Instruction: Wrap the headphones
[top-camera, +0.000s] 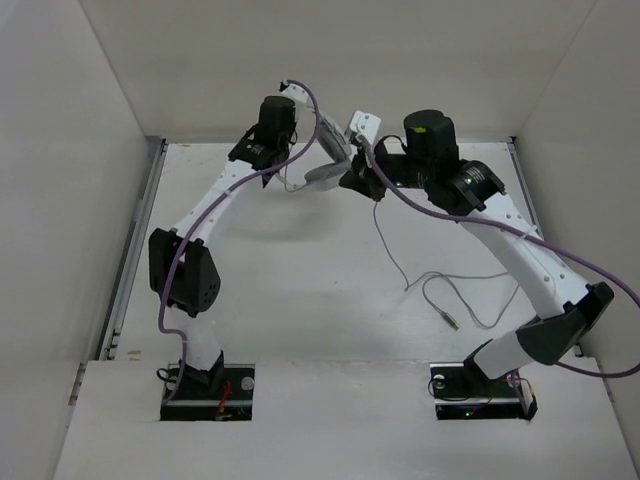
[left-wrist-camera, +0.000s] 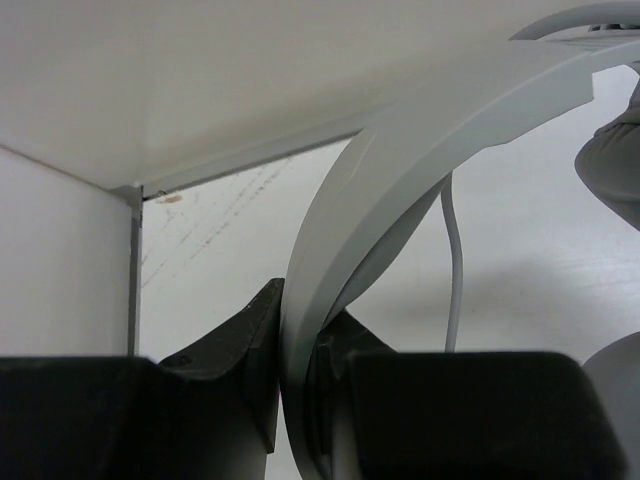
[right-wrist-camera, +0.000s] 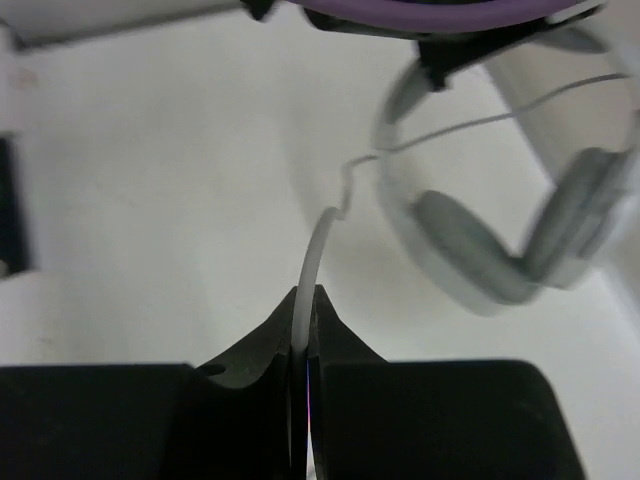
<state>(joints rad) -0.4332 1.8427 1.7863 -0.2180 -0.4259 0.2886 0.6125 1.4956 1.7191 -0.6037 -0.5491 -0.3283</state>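
The left end effector (left-wrist-camera: 298, 345) is clamped on the headphones' (right-wrist-camera: 470, 250) headband (left-wrist-camera: 400, 170), just ahead of the right end effector (right-wrist-camera: 305, 325), which is pinched on the cable (right-wrist-camera: 322, 235). If pulled taut, the thin cable could be slipped from that pinch.

White table (top-camera: 300, 290), matte, with soft diffuse shadows. Plain white panels enclose it: back wall (top-camera: 330, 60), left wall (top-camera: 60, 200), right wall (top-camera: 595, 110). A metal rail (top-camera: 133, 250) runs along the table's left edge. A raised white board (top-camera: 340, 420) spans the near edge. Faint dark scuffs (left-wrist-camera: 220, 215) mark the far corner.
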